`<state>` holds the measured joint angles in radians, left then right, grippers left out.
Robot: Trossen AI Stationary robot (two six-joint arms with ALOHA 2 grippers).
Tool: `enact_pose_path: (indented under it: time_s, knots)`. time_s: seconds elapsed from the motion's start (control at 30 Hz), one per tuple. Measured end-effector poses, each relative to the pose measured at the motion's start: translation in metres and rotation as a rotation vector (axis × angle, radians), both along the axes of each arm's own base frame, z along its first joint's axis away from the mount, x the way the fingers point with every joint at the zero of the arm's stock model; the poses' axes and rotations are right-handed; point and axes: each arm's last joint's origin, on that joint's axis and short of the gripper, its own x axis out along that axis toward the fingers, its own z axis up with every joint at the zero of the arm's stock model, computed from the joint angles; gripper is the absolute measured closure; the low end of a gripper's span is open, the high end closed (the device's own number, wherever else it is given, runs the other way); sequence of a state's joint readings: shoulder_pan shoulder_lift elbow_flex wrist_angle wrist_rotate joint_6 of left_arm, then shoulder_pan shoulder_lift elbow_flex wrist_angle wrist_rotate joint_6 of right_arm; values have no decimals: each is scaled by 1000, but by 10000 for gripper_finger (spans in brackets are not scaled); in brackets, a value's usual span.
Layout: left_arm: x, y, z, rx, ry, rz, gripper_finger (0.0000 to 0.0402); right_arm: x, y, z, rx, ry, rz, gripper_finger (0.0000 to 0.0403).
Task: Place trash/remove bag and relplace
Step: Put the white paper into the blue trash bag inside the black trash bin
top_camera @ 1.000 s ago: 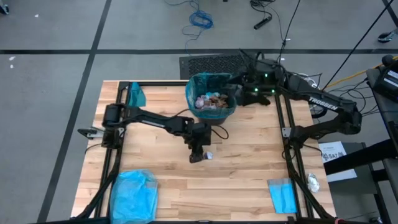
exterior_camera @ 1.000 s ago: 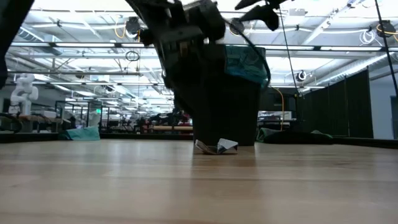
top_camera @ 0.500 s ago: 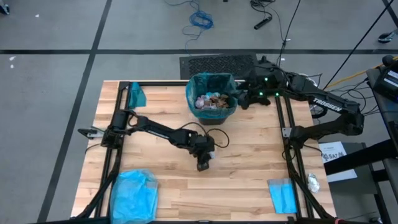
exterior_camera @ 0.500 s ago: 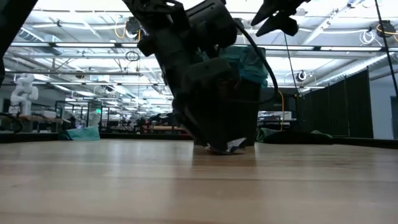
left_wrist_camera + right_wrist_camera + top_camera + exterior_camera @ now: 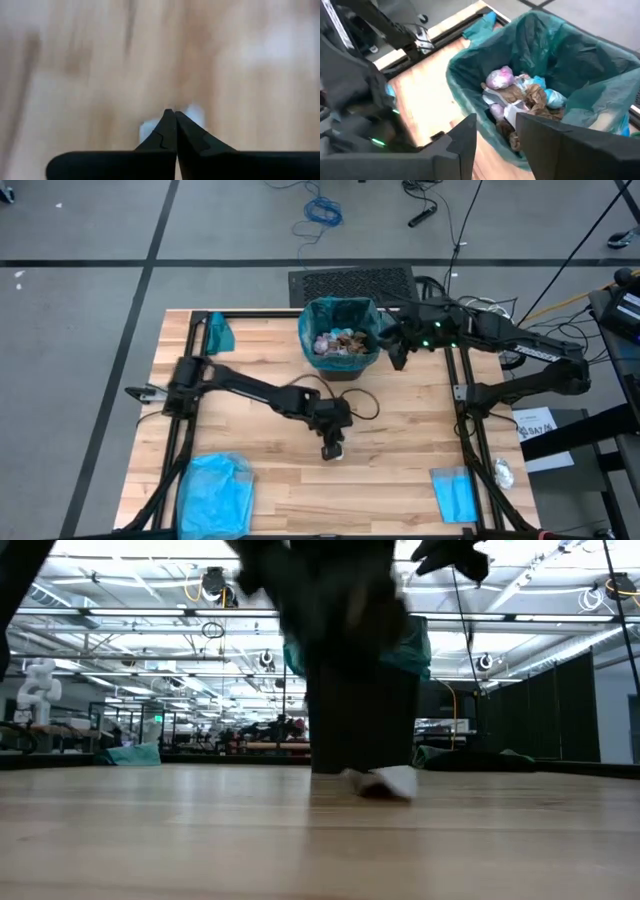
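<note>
Trash (image 5: 342,342) fills much of the teal bag (image 5: 338,312) that lines the black bin (image 5: 362,720) at the far middle of the table (image 5: 400,470), and one last white scrap (image 5: 385,781) lies on the wood in front of that bin. We see what has changed over the past second: our left gripper (image 5: 331,451) has travelled from a spot nearer the bin out to this scrap, and its fingers, spread wide a moment ago, are now pressed together. In the left wrist view the two dark tips meet at a point with white paper showing on either side, so we judge the scrap pinched, though we cannot confirm how firm the hold is. Our right gripper (image 5: 397,352) has shifted only a little at the bin's right rim, and its fingers (image 5: 465,136) stand partly apart above the liner edge, holding nothing we can see. For the task, this means the final loose piece seems ready to be lifted and carried into the bin, after which the full liner can come out and a fresh one, perhaps from the folded blue plastic (image 5: 214,492) at the near corner, can go in.
</note>
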<state>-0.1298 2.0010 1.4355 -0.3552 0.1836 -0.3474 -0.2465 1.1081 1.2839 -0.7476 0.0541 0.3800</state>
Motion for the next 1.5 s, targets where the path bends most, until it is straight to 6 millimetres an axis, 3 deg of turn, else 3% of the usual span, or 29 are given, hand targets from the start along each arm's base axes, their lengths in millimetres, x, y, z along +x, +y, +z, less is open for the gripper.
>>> enact_pose_path:
  time_s: [0.13, 0.23, 0.3, 0.43, 0.53, 0.7, 1.0, 1.13, 1.3, 1.5]
  knots:
    - [-9, 4, 52, 63, -110, -9, 401, -14, 13, 6, -29, -1, -28, 291]
    - [-18, 10, 74, 109, -144, -50, 401, -22, 21, 5, -36, 28, -47, 299]
    - [-23, 12, 78, 140, -134, -110, 400, -26, 25, 4, -33, 55, -49, 302]
    - [-25, 11, 48, 168, -4, -154, 381, -30, 33, -1, -19, 119, -30, 291]
    - [-23, 10, 26, 92, 85, -99, 350, -33, 38, -5, -7, 167, -30, 269]
    - [-16, 1, 9, -17, 131, -74, 279, -45, 47, -7, -10, 206, -67, 228]
    - [-8, -27, -6, 47, 84, -16, 172, -72, 55, 0, -22, 150, -138, 205]
    - [-8, -42, -13, 133, 65, 20, 158, -78, 58, 1, -30, 138, -146, 208]
    - [-7, -56, -39, 191, 98, 35, 157, -82, 62, -2, -23, 154, -133, 209]
    - [-4, -64, -63, 219, 127, 93, 163, -83, 68, -20, 1, 178, -120, 209]
